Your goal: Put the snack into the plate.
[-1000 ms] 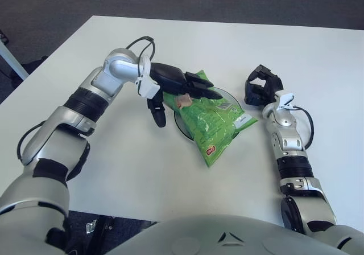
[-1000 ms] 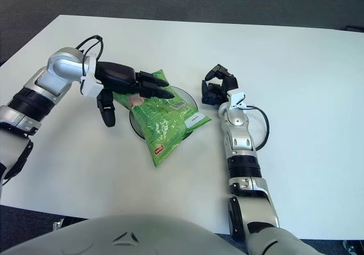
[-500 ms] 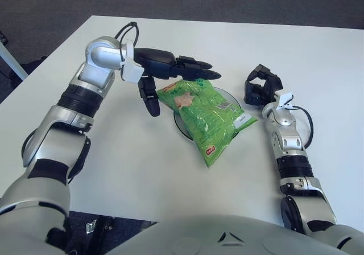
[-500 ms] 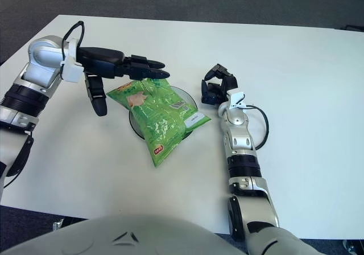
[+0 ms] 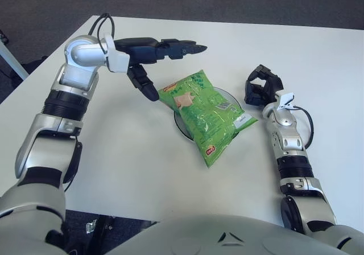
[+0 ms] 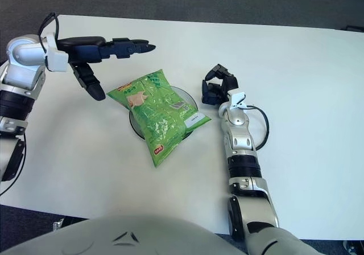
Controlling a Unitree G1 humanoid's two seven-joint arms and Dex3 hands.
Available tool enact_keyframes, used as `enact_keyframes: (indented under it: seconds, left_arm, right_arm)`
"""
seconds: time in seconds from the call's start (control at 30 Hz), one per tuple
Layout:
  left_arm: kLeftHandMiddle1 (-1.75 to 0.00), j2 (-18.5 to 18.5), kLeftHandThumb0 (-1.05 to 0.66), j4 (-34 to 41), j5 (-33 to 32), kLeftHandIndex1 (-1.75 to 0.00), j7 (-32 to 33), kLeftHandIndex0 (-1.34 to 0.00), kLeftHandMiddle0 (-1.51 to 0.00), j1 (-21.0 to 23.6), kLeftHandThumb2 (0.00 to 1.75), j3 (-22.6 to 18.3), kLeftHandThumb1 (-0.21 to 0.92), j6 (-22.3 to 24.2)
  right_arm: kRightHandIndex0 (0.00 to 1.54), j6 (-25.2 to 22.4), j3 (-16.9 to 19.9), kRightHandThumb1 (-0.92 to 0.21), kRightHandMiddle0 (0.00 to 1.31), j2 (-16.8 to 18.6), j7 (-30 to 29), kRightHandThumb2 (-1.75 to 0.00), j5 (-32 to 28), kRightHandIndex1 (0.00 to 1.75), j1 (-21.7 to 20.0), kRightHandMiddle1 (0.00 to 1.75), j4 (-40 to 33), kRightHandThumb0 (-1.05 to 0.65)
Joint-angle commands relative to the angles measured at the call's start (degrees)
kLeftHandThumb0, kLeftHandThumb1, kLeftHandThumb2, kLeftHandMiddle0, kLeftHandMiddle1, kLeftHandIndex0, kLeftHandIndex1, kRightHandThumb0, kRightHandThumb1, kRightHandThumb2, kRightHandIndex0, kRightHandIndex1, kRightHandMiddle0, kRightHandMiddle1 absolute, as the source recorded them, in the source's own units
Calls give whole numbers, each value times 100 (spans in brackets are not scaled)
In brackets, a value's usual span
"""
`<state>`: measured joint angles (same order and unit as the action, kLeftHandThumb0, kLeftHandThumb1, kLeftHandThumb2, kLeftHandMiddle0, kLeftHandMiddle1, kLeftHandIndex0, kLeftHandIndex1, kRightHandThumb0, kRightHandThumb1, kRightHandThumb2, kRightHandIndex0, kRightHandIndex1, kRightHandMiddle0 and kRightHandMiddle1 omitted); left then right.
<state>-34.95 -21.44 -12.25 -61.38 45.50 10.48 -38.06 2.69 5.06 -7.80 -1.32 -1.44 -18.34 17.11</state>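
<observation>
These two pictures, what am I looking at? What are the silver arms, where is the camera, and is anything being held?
You are looking down from a humanoid robot's head; the two pictures come from its two eyes, so they show one scene. The silver arms are its own. On the white table lies a green snack bag, resting across a dark round plate and overhanging its rim. The left hand shows above and left of the bag, fingers stretched out, holding nothing. The right hand shows just right of the plate, fingers curled, also holding nothing.
</observation>
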Motion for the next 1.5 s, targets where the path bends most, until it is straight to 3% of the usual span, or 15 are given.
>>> enact_keyframes:
  seconds: [0.0,0.2,0.37,0.47,0.6,0.7,0.77,0.87,0.9,1.0,1.03,1.27,1.37,1.47]
  left_arm:
    - [0,81,-103,-10,-590,0,-259,0,0,-103,23,-255,91,325]
    - [0,87,-102,-21,-1075,-3,-558,-2,0,-171,24,-547,92,917]
    - [-2,341,-100,-383,-1175,-21,-177,0,-5,-547,25,-926,92,1245]
    - [-9,365,-97,-61,-1025,-53,439,0,-19,-809,26,-1149,90,1624]
    - [-15,458,-96,-170,-770,-71,876,0,-29,-973,26,-1385,90,1324]
    - [-47,673,-91,-533,-775,-87,1207,0,-33,-1037,37,-1657,83,992]
    - [-73,781,-83,-693,-810,-100,1310,0,-36,-1037,54,-1764,74,909]
    - [-93,942,-77,-1322,-668,-109,1696,0,-39,-972,66,-1960,67,662]
    - [-112,991,-71,-1480,-576,-119,1919,-3,-43,-981,73,-2026,64,588]
    - [-141,1207,-60,-1159,-408,-142,2522,-9,-48,-1212,86,-2067,58,761]
    - [-148,1273,-52,-1009,-393,-154,2649,-18,-52,-1296,85,-2061,62,842]
    - [-172,1769,-41,-133,-475,-173,3540,-37,-77,-2081,93,-2132,62,1611]
    - [-174,1954,-41,-71,-363,-174,3995,-40,-89,-2342,98,-2192,58,1885]
    - [-174,2155,-41,-363,-348,-174,4200,-43,-99,-2567,102,-2251,55,1845]
  right_arm:
    - [130,-376,-19,-28,65,69,24,-136,18,175,444,175,251,-50]
    - [129,-395,-30,-28,64,71,17,-136,35,175,471,175,219,-50]
    - [129,-424,-34,-28,64,74,11,-136,41,175,489,175,182,-50]
    - [129,-409,-39,-28,64,67,19,-136,52,175,510,175,167,-50]
    - [129,-408,-37,-28,64,67,26,-136,52,175,520,175,155,-50]
    - [129,-431,-30,-28,65,76,20,-136,50,175,531,175,130,-50]
    - [129,-435,-29,-28,65,78,18,-136,53,175,543,175,113,-50]
    - [129,-423,-31,-28,65,76,23,-136,55,175,560,175,96,-50]
    - [129,-416,-32,-28,65,75,24,-136,56,175,560,175,99,-50]
    - [129,-409,-29,-28,65,71,30,-136,51,175,582,175,79,-50]
    - [129,-407,-28,-28,65,69,33,-136,49,175,595,175,68,-50]
    - [130,-378,-7,-28,65,54,53,-136,30,175,648,175,42,-50]
    - [129,-373,3,-28,65,52,49,-136,26,175,654,175,40,-50]
    - [129,-370,12,-28,65,54,39,-136,25,175,660,175,37,-50]
